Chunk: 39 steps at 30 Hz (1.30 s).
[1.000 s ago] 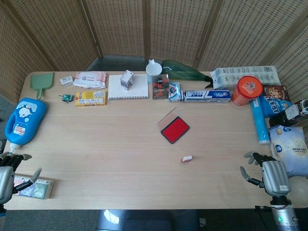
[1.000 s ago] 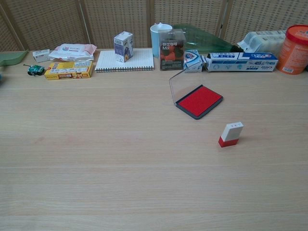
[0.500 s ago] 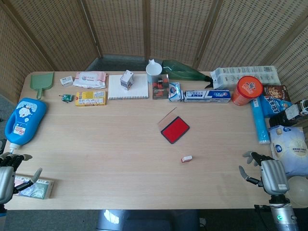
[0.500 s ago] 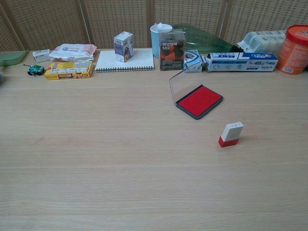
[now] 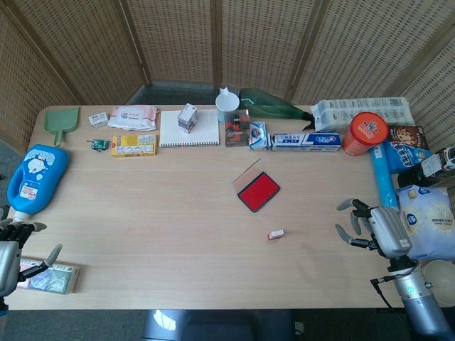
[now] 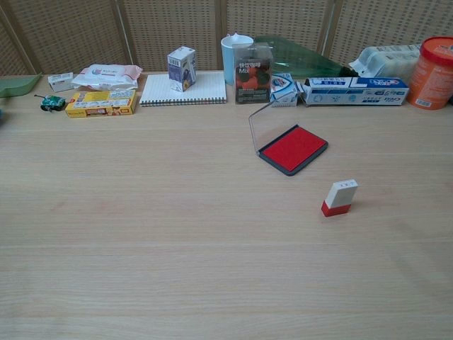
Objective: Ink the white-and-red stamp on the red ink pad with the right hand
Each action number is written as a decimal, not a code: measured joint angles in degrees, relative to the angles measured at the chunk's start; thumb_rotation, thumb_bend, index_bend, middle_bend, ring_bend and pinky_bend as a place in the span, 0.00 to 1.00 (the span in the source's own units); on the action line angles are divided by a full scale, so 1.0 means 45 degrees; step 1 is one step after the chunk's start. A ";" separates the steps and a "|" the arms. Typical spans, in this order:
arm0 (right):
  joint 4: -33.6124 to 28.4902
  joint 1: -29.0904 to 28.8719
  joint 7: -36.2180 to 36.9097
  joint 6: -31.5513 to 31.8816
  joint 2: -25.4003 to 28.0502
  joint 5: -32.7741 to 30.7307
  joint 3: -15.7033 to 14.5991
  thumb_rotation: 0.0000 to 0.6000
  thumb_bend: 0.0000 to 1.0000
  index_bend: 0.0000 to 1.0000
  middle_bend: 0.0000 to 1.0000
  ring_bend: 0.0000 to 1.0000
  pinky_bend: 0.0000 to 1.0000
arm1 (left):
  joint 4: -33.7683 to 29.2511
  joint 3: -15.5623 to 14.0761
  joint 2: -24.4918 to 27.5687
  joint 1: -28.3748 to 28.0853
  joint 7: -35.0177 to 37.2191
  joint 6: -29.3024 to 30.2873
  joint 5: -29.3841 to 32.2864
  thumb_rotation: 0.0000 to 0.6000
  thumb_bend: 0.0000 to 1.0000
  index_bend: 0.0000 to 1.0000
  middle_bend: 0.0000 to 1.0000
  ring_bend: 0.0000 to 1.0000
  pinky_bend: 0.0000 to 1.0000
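Observation:
The white-and-red stamp (image 5: 276,234) (image 6: 340,197) lies tilted on the table, white body up, red base down. Just beyond it sits the red ink pad (image 5: 258,191) (image 6: 293,149) with its clear lid raised on the left. My right hand (image 5: 373,229) hovers over the table's right side, well to the right of the stamp, fingers spread and empty. At the near left corner my left hand (image 5: 13,249) is open and holds nothing. The chest view shows neither hand.
Along the far edge stand a notebook (image 5: 189,129), small carton (image 5: 187,116), white cup (image 5: 227,101), toothpaste box (image 5: 306,141) and orange tub (image 5: 364,133). Bags and a blue tube (image 5: 384,176) crowd the right edge. A blue bottle (image 5: 34,174) lies at left.
My right hand has lifted and moved left and forward over the table, closer to the stamp. The stamp, ink pad and left hand have stayed put.

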<state>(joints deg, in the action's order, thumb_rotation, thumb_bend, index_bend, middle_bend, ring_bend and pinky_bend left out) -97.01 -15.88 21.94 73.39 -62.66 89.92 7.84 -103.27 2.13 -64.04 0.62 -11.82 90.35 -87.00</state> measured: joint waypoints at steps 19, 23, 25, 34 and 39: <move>-0.1360 -0.2618 -0.2593 -0.4388 0.0750 -0.1058 -0.0435 0.73 0.22 0.43 1.00 1.00 1.00 | 0.0101 0.0455 0.0140 -0.0883 -0.0102 -0.0952 0.0462 0.22 0.22 0.33 0.38 0.27 0.16; -0.1443 -0.2723 -0.3553 -0.4525 0.0441 -0.1676 -0.0474 0.73 0.28 0.43 1.00 1.00 1.00 | 0.0085 0.0553 0.0161 -0.1064 -0.0175 -0.1047 0.0467 0.22 0.21 0.33 0.38 0.27 0.16; -0.1467 -0.2779 -0.4083 -0.4562 0.0207 -0.2030 -0.0485 0.73 0.30 0.44 1.00 1.00 1.00 | 0.0065 0.0616 0.0218 -0.1134 -0.0198 -0.1049 0.0455 0.22 0.21 0.33 0.38 0.27 0.16; -0.1382 -0.3105 -0.5387 -0.4777 -0.0872 -0.3106 -0.0567 0.73 0.34 0.46 1.00 1.00 1.00 | -0.0086 0.0732 0.0478 -0.1495 -0.0260 -0.1347 0.0470 0.22 0.22 0.33 0.38 0.27 0.16; -0.1179 -0.3314 -0.5855 -0.4861 -0.1371 -0.3607 -0.0526 0.73 0.34 0.47 1.00 1.00 1.00 | -0.0113 0.0725 0.0474 -0.1595 -0.0282 -0.1391 0.0485 0.22 0.22 0.33 0.38 0.27 0.16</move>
<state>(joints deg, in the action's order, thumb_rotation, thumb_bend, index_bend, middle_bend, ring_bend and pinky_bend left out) -102.32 -30.79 -4.41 51.51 -68.83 73.69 5.48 -103.78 5.40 -61.90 -6.56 -13.09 84.09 -84.82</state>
